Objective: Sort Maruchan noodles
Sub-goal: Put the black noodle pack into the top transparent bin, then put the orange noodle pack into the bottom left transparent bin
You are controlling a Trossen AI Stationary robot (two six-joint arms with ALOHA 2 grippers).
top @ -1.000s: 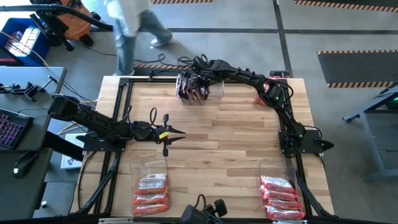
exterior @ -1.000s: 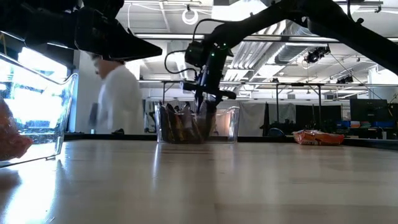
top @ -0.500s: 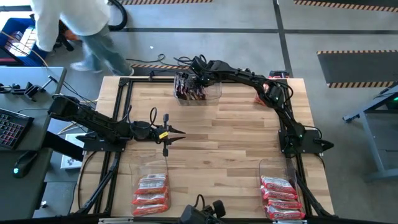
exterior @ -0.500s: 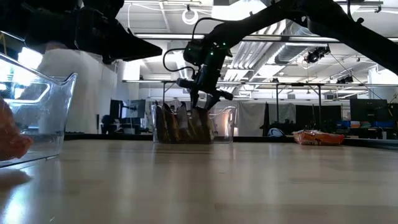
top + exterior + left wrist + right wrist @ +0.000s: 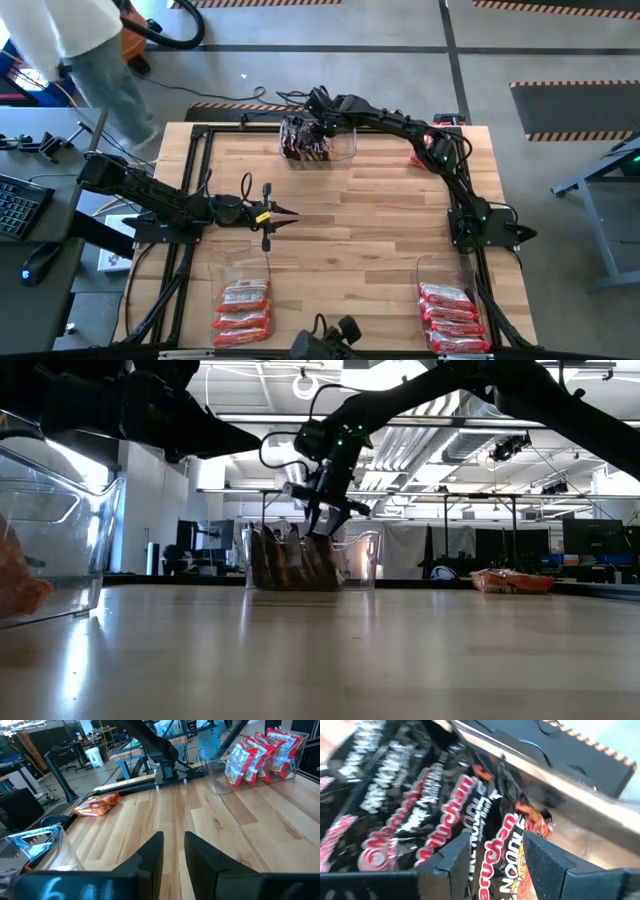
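- Tabletop (image 5: 350,215): a pale wooden surface inside a black frame, seen from above with one arm on each side.
- Right pincer (image 5: 318,126): reaches across to the far edge of the tabletop and hangs over the far clear bin (image 5: 345,147). In the right wrist view its two fingers (image 5: 451,858) stand part-way apart, directly above the packets, with nothing clamped between them.
- Dark noodle packets (image 5: 440,815): black-silver packets stand on edge, packed side by side, inside the far clear bin. In the low view they appear as a dark upright row (image 5: 290,563) behind the bin's transparent wall, with the right pincer (image 5: 320,525) just above them.
- Left pincer (image 5: 283,212): hovers over the bare middle-left of the tabletop, well apart from every bin. In the left wrist view its fingers (image 5: 151,854) stand narrowly apart and hold nothing.
- Pinkish red-and-white packets (image 5: 243,306): lie stacked in a clear bin at the near left corner.
- Second group of red-and-white packets (image 5: 452,312): stands in the near right clear bin (image 5: 425,268); the left wrist view shows the same packets (image 5: 252,752) upright.
- Single orange-red packet (image 5: 420,156): lies flat on the tabletop near the far right edge, partly under the right arm; it also shows in the low view (image 5: 512,580) and the left wrist view (image 5: 96,804).
- Person (image 5: 75,40): stands on the floor beyond the far left corner of the tabletop.
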